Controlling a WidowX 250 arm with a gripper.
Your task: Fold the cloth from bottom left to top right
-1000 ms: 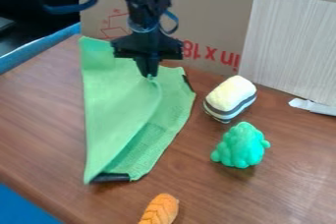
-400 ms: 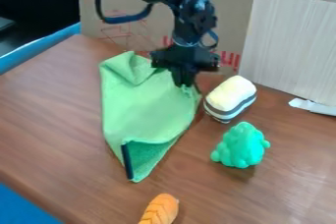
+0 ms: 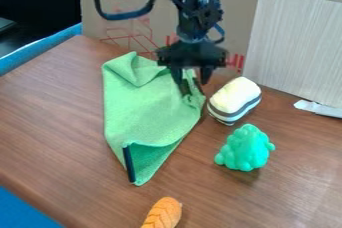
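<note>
The green cloth (image 3: 147, 107) lies folded over on the left-centre of the wooden table, its upper left corner creased and its lower tip edged with a dark strip. At its upper right corner hangs my gripper (image 3: 192, 81), open, with its two fingertips spread just over the cloth's edge. Whether the fingertips touch the fabric I cannot tell.
Right of the cloth stand a cream and grey striped toy (image 3: 234, 100) and a green lumpy toy (image 3: 245, 148). An orange toy (image 3: 163, 213) lies at the front edge. Behind rises a cardboard wall (image 3: 234, 2) with a pale panel (image 3: 294, 47).
My gripper moved right and slightly down with the cloth's corner, dragging the cloth right and creasing its upper left. Since then its fingers have opened and let go of the corner.
</note>
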